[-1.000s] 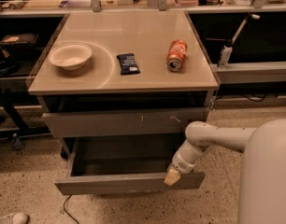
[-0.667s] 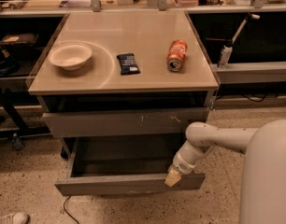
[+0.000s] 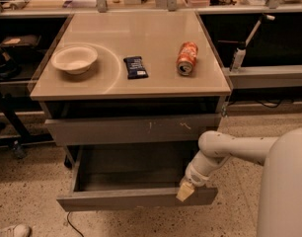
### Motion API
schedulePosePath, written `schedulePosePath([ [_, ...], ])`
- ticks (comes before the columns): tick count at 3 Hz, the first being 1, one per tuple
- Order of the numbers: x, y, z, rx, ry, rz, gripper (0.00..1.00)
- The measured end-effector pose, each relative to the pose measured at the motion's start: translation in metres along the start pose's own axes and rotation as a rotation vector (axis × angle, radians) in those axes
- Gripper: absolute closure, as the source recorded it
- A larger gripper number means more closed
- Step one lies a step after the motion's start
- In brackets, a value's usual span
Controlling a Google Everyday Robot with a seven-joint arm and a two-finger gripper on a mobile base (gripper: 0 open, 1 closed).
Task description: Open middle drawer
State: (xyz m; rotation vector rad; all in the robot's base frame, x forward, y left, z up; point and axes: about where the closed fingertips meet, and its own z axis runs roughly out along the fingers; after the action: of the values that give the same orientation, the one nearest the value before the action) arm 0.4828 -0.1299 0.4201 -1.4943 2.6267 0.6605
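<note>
Two grey fronts show on the cabinet. Gripper [image 3: 185, 192] sits at the top edge of the middle drawer [image 3: 136, 198], near the front's right end, touching or just over it. It's shut; whether it's clamped on that edge, can't tell.

Drawer stands well out from the cabinet. Its front runs leftward from the gripper, and its dark inside lies behind and to the left of it. Pale arm [image 3: 230, 149] slopes up and right from the gripper to the robot's rounded body [image 3: 286, 186].

Directly above the gripper, the taller front w/ white scratch marks [image 3: 133, 130] stands a little out too. Higher up and farther back is the tabletop [image 3: 141, 31]: orange can [image 3: 187, 58] on its side roughly straight above the gripper, dark snack packet [image 3: 135, 67] up-left, pale bowl [image 3: 74, 59] far up-left.
</note>
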Motion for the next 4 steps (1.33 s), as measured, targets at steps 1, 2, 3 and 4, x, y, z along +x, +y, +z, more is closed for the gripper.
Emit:
schedulePosePath([
  [1,0.008,0.007,0.000,-0.006,0.012,0.011,1.00],
  [2,0.013,0.010,-0.001,-0.001,0.016,0.028,1.00],
  [3,0.025,0.018,-0.004,0.002,0.029,0.063,1.00],
  [4,0.025,0.018,-0.004,0.002,0.029,0.063,1.00],
])
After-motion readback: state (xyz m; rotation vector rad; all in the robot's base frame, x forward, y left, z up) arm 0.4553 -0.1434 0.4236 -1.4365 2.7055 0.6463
